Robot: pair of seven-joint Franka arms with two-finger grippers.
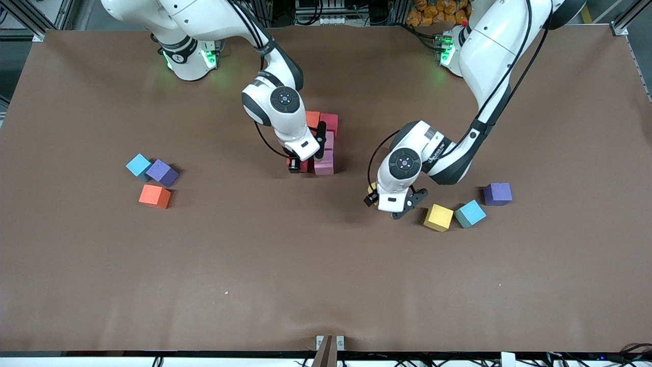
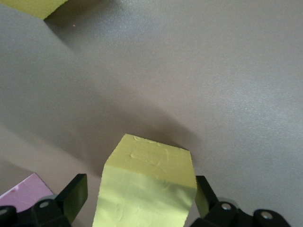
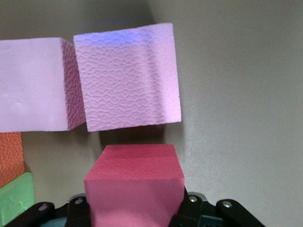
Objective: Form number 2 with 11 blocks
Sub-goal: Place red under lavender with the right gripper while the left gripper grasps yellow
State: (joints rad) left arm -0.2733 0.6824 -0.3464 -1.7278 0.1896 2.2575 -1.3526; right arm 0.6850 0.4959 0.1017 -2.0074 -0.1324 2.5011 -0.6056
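Note:
My right gripper [image 1: 300,164] [image 3: 135,208] is shut on a red block [image 3: 135,182] [image 1: 304,165], held low beside the cluster of blocks in mid-table. That cluster shows two pink blocks [image 3: 128,78] [image 3: 33,85], an orange one [image 1: 312,118], a dark red one [image 1: 330,122] and a green one [image 3: 16,198]; the arm hides part of it. My left gripper [image 1: 392,202] [image 2: 142,198] stands open around a yellow block [image 2: 147,182], with a gap at one finger [image 2: 71,196]. In the front view only a sliver of that yellow block [image 1: 372,187] shows.
Toward the right arm's end lie a light blue block [image 1: 138,164], a purple block [image 1: 162,172] and an orange block [image 1: 155,195]. Beside the left gripper lie a second yellow block [image 1: 438,217] [image 2: 33,5], a light blue block [image 1: 469,213] and a purple block [image 1: 497,193].

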